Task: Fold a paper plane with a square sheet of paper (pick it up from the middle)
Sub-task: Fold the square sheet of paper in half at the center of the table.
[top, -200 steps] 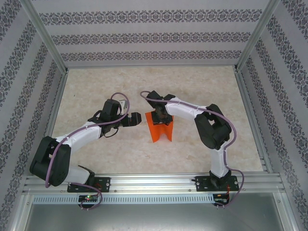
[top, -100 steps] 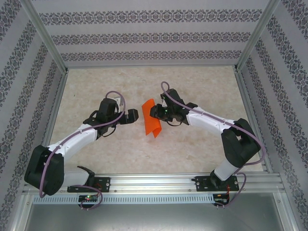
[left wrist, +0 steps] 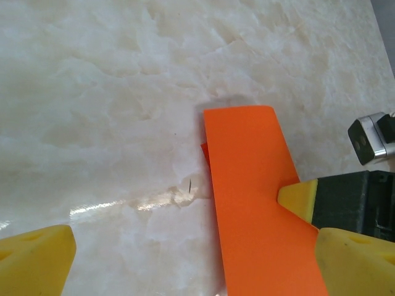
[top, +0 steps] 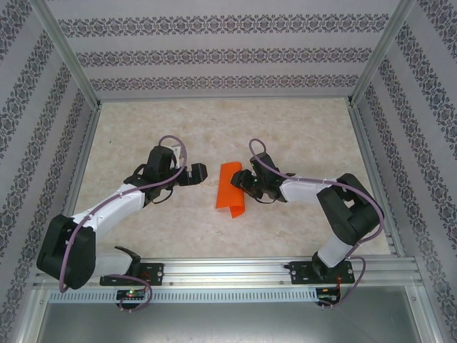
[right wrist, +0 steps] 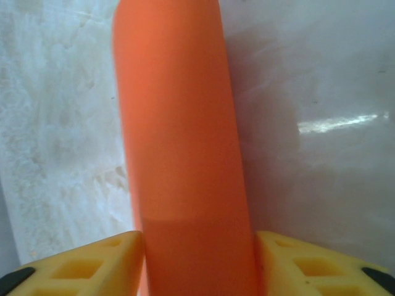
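The left fingers (top: 198, 174) stood spread wide, released, gripping nothing and touching nothing. Through their wrist camera I saw one yellow tip in each lower corner, with bare tabletop (top: 300, 128) between them on the left. The paper (top: 230, 187) lay just ahead of them, nearer their right tip. It was an orange strip folded over on itself, lying on the tabletop.

The right fingers (top: 245, 181) were partway apart. The strip ran lengthwise between them and met the inner face of each tip in their own wrist view. I could not tell whether they were clamping it or only straddling it. From the left wrist camera, one of their yellow tips touched the strip's edge on the side away from the left fingers.

From above, the left arm reached out from its base with the forearm slanting inward and the wrist turned toward the paper. The right arm had its elbow bent out to the side. Its forearm stretched low across the tabletop, and the wrist pointed at the strip from the opposite side.
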